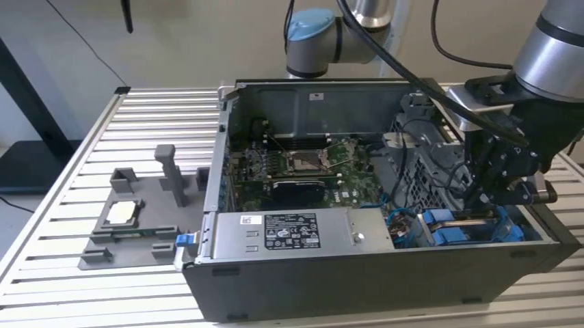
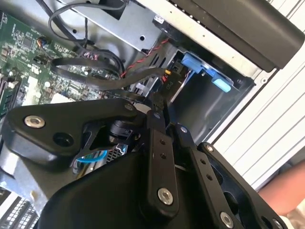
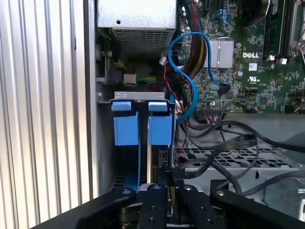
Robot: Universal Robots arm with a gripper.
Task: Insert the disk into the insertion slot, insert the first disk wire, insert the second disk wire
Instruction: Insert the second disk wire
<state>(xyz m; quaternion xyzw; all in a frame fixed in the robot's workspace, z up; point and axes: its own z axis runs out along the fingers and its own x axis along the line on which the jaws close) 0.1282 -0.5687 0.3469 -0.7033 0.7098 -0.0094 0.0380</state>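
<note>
We count one open dark grey computer case lying on its side on the slatted aluminium bench, one green motherboard inside it, and one grey labelled power-supply box along the case's front wall. At the case's corner toward the exterior view's right sits the insertion slot, a drive bay of dark perforated metal with two bright blue plastic clips standing side by side. One blue cable loops from the motherboard toward that bay, and several black cables lie over the perforated metal.

The bay's long axis runs along the case's side wall, with its blue-clipped end toward the power-supply box.

The black two-fingered gripper hangs straight over the bay, inside the case. In both wrist views its fingers are drawn close together around a small black cable connector, the fingertips just above the bay's opening beside the blue clips. We cannot tell whether a disk already sits in the bay.

On the bench's side toward the exterior view's left rests one grey fixture tray with one silvery square chip on it. A person's arm shows at the bench edge.
</note>
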